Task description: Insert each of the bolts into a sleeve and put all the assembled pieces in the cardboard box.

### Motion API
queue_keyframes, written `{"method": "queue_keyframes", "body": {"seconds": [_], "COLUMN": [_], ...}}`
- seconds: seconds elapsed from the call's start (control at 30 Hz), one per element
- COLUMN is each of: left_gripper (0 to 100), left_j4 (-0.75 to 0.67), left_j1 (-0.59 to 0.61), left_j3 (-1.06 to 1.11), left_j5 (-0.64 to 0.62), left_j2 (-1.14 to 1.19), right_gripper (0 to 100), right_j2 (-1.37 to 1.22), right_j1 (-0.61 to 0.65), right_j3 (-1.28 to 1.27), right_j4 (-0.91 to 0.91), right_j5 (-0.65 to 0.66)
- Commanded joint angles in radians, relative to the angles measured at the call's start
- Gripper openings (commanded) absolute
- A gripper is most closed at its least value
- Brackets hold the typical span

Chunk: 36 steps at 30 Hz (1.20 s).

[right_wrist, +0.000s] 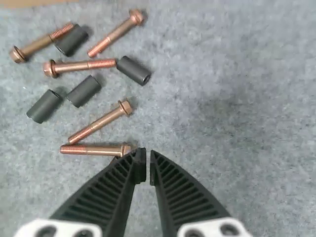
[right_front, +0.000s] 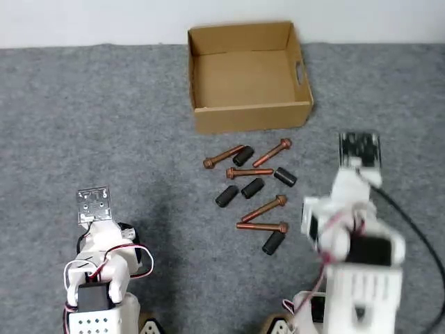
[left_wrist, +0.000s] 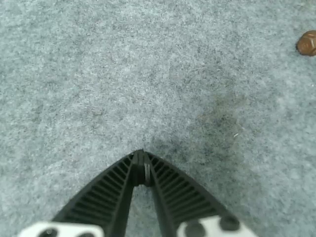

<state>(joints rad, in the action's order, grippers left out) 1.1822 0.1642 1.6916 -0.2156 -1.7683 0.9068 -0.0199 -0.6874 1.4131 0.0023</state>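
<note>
my left claw (left_wrist: 142,170), pressed together on nothing, hangs over bare grey carpet (left_wrist: 148,74), with one bolt head (left_wrist: 307,43) at the rim of that wrist view. from above, wide open carpet lies between this claw and the pile at mid-table. there i count five copper bolts (right_front: 262,226) and five black sleeves (right_front: 252,188), all loose, none joined. the cardboard box (right_front: 250,116) stands just beyond the pile, near the carpet's far edge. my right claw (right_wrist: 147,165), fingers all but touching and gripping nothing, sits right of the pile, the nearest bolt close to its tips. more open carpet lies to its right.
</note>
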Motion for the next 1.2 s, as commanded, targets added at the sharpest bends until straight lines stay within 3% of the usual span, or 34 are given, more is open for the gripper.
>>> {"method": "queue_keyframes", "body": {"seconds": [0.0, 0.23, 0.33, 0.5, 0.83, 1.17], "left_gripper": [1, 1, 1, 1, 1, 1], "left_j4": [0.003, 0.003, 0.003, 0.003, 0.003, 0.003], "left_j1": [0.006, 0.006, 0.006, 0.006, 0.006, 0.006], "left_j3": [-0.005, -0.005, -0.005, -0.005, -0.005, -0.005], "left_j5": [0.003, 0.003, 0.003, 0.003, 0.003, 0.003], "left_j2": [-0.006, -0.006, -0.006, -0.006, -0.006, -0.006], "right_gripper": [0.8, 0.9, 2.9, 21.3, 18.8, 18.4], "right_j2": [-0.236, -0.47, -0.541, -0.641, -0.82, -1.093], "right_j1": [0.042, 0.143, 0.17, 0.17, 0.174, 0.142], "right_j3": [0.155, 0.201, 0.206, 0.207, 0.21, 0.384], "right_j4": [-0.027, -0.14, -0.214, -0.337, -0.539, -0.552], "right_j5": [0.026, 0.385, 0.477, 0.531, 0.612, 0.624]}}
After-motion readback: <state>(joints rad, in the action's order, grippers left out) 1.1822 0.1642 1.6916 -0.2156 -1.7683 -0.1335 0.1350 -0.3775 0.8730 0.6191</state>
